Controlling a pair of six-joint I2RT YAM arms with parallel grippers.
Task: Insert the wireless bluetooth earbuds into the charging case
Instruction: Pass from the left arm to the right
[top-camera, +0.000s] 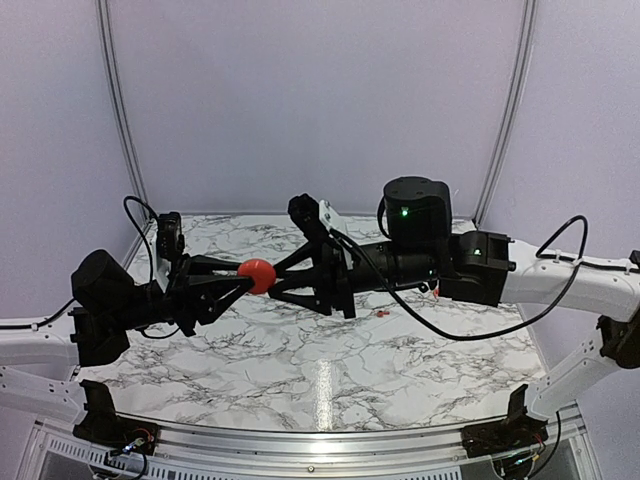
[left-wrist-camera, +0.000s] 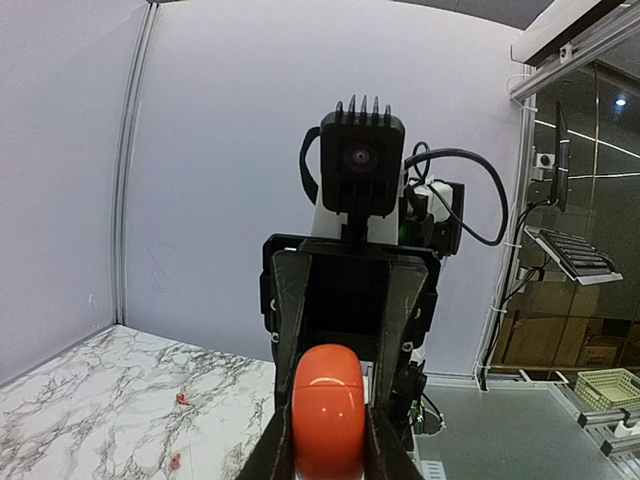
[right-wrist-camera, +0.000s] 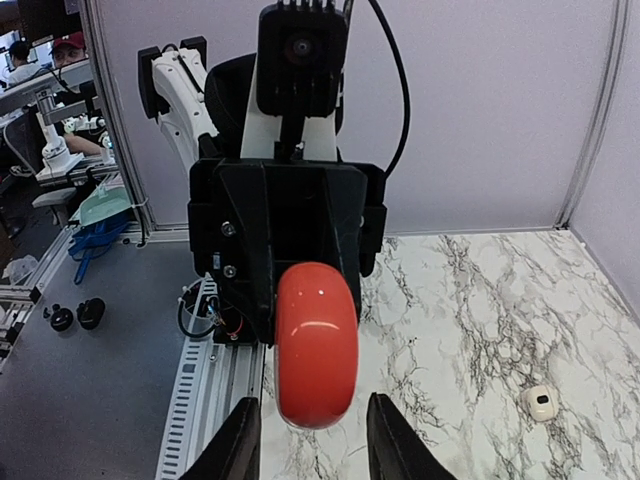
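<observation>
Top external view: two black arms meet tip to tip above the marbled surface (top-camera: 300, 380), and the red charging case (top-camera: 257, 275) hangs in the air between them. The left tool (top-camera: 248, 279) is pressed together on the case, pinching its rounded body from both sides. In the left wrist view the dark fingers (left-wrist-camera: 277, 440) sit tight against the case (left-wrist-camera: 328, 410) and it stands on edge. The right tool (top-camera: 283, 275) faces it from the opposite side with its jaws spread. In the right wrist view its two fingertips (right-wrist-camera: 240, 445) stand to either side of the case (right-wrist-camera: 315, 345) with a gap on each side, not touching it. The wireless bluetooth earbuds are not in the case. One tiny red bud (top-camera: 383, 313) lies on the marble below the right arm, well apart from both tools. The left wrist view shows two red buds (left-wrist-camera: 183, 399) (left-wrist-camera: 175, 461) lying near each other on the surface. A small white item (right-wrist-camera: 541, 402) rests on the marble in the right wrist view; what it is cannot be told.
</observation>
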